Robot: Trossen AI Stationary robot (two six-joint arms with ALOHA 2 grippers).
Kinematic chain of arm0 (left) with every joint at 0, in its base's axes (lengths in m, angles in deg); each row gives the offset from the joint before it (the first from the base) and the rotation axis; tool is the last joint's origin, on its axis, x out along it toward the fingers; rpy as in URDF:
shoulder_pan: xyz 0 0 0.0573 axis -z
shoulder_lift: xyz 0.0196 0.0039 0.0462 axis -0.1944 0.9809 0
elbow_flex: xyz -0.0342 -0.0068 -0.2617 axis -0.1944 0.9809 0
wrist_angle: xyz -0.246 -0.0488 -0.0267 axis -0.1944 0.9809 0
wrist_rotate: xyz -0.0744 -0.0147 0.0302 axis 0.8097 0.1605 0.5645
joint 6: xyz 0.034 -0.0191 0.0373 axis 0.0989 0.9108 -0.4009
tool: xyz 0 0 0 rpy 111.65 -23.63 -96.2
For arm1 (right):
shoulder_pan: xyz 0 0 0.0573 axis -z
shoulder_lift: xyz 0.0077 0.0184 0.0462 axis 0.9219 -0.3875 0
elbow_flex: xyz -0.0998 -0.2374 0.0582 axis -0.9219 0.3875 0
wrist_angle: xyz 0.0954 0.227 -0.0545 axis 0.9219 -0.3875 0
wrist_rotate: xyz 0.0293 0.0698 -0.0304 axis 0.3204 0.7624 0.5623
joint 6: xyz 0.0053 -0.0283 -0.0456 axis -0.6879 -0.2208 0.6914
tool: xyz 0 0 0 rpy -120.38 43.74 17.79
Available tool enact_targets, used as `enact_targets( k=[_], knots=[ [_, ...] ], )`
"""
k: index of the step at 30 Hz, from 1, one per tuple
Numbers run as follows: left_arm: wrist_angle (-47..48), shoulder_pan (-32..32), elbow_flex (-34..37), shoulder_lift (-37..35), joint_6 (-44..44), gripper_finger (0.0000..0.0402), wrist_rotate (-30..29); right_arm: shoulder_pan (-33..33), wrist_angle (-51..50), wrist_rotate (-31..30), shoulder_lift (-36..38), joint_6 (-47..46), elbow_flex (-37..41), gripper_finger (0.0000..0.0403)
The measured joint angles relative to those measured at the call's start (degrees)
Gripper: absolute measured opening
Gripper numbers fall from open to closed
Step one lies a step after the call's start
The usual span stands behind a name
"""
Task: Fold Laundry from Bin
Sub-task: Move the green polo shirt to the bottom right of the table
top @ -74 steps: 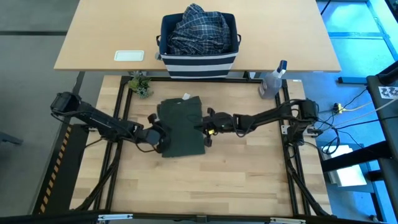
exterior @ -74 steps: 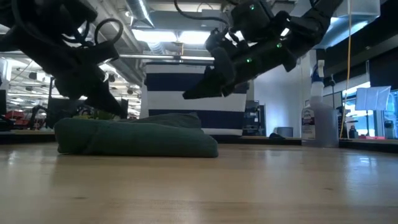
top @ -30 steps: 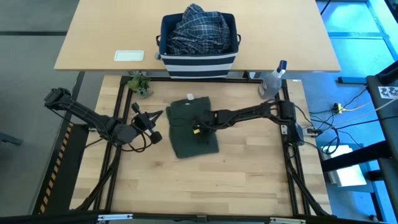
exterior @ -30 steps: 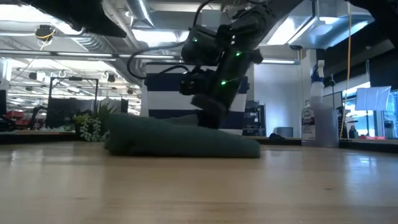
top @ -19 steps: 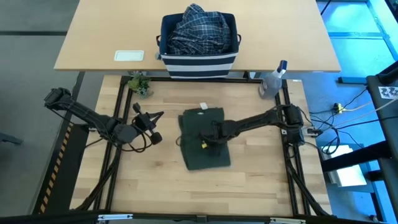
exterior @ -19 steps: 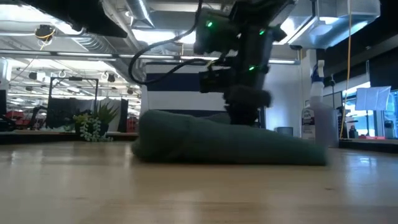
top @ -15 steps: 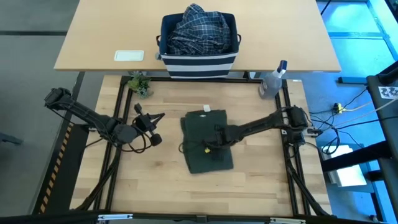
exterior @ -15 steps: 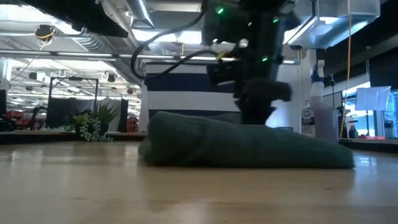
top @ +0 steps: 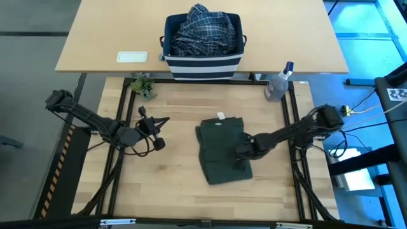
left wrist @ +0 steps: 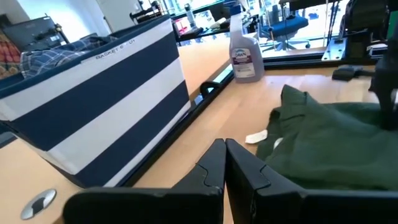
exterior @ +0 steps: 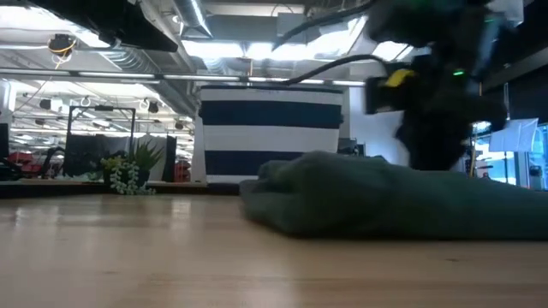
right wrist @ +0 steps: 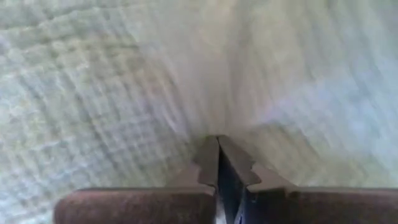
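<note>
A folded dark olive-green garment (top: 219, 151) lies flat on the wooden table, right of centre, with a white label (top: 221, 116) at its far edge. My right gripper (top: 241, 153) is shut and stands on the garment's right part, seen close up in the right wrist view (right wrist: 217, 142). My left gripper (top: 164, 119) is shut on nothing and hangs above the table's left part, well clear of the garment (left wrist: 329, 143). The bin (top: 203, 54) stands on the far table, with a plaid shirt (top: 203, 27) heaped in it. My right gripper presses its shut fingertips (right wrist: 210, 155) down on the garment's top layer (right wrist: 149, 106), near the garment's right edge. The fingers come from above, pointing steeply down. The garment lies flat on the table under them.
A clear spray bottle (top: 278, 83) stands at the table's far right corner and a small plant (top: 143, 86) at the far left corner. A white flat object (top: 131, 56) lies on the far table left of the bin. Bare wood shows along the near edge.
My right gripper, staying shut, has gone toward the table's right and near edges. The folded green garment has slid along the table with it, from the centre to right of centre, still folded.
</note>
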Motion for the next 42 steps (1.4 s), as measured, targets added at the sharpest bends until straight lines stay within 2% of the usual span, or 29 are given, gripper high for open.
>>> enact_targets(
  k=[6,9,12,16,23,26,33,42],
  knots=[
    [-0.01,0.00,0.00,0.00,0.10,0.0000,0.03,-3.07,-0.25,-2.03,11.08,-8.51,8.68,0.0002],
    [-0.02,-0.02,0.00,0.00,0.12,0.0000,0.07,-4.12,0.22,-4.63,15.35,-10.24,10.36,0.0002],
    [-0.09,-0.02,0.00,0.00,0.16,0.0000,0.02,-4.12,4.21,-7.73,17.63,-9.22,10.31,0.0002],
    [-0.50,-0.02,0.00,0.00,0.19,0.0000,0.02,-1.40,11.91,-9.06,17.73,-3.07,9.04,0.0002],
    [-0.49,-0.52,0.00,0.00,-0.35,0.0000,0.04,5.62,23.09,-8.24,14.68,6.60,6.22,0.0002],
    [-0.50,-1.48,0.00,0.00,-0.64,0.0000,0.13,8.88,26.58,-5.32,11.27,9.77,4.03,0.0002],
    [-0.49,-3.14,0.00,-0.01,-1.95,0.0000,1.60,12.85,26.03,-0.02,0.27,14.59,-4.35,0.0002],
    [-0.36,-3.21,0.00,0.00,-1.91,0.0000,1.70,13.10,24.43,1.39,-8.60,16.87,-10.93,0.0002]
  ],
)
